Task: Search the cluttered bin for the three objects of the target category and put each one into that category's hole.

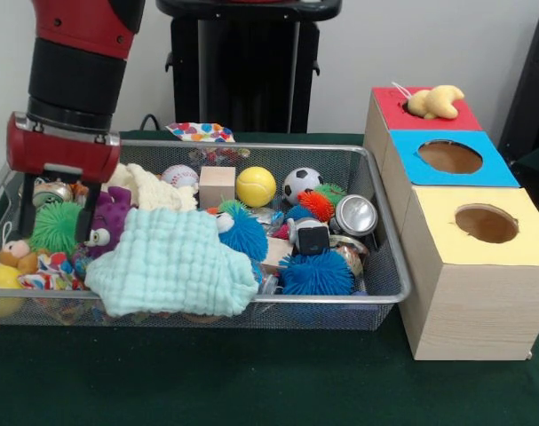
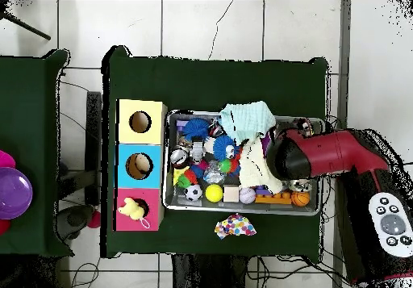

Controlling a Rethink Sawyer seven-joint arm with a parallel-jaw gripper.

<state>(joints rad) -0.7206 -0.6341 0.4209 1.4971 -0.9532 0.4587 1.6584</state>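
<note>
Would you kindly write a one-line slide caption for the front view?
Sawyer gripper poised over the cluttered bin; a yellow plush rests on the red hole.

Front view looks across the bin point(image 1: 389, 266); the overhead looks straight down on the same bin point(image 2: 242, 207).

Three holes point(image 1: 449, 156) (one per box), two blue puffers point(image 1: 315, 273).

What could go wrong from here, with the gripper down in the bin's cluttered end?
The gripper hangs open over the green puffer ball, so it may grab that instead of a plush. The cloth may hide targets. The yellow plush sits on the red hole, not dropped through, and could block the next.
</note>
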